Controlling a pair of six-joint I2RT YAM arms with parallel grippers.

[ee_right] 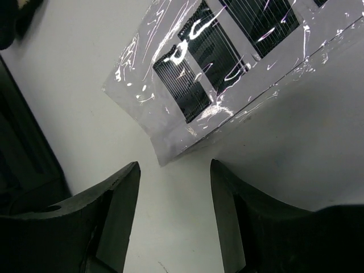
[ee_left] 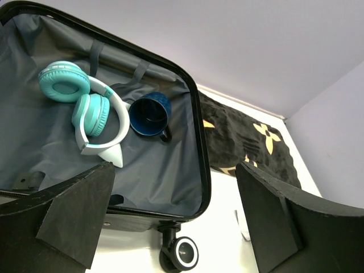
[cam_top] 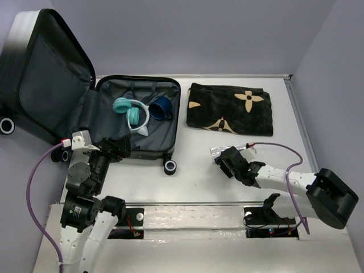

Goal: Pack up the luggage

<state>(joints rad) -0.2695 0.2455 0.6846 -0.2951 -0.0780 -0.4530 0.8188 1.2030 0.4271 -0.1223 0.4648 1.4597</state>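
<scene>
Luggage (cam_top: 162, 135) lies open at the surface's (cam_top: 210, 187) left rear, lid raised leftward. Folded black blanket (cam_top: 230, 108) just right of it. Inside luggage: teal headphones (cam_top: 132, 112), blue mug (cam_top: 161, 107) beside them. Left tool (cam_top: 120, 149) spread wide at luggage's near rim. Right tool (ee_right: 175, 193) spread, holding nothing, clear packet (ee_right: 227, 74) just ahead.

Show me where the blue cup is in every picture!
Top external: the blue cup sits inside the open suitcase, toward its right wall.
Left wrist: near the middle of the picture, on the grey lining.
Right wrist: not in it.
Shared landmark: the teal headphones lie just left of the cup in both views that show it.
</scene>
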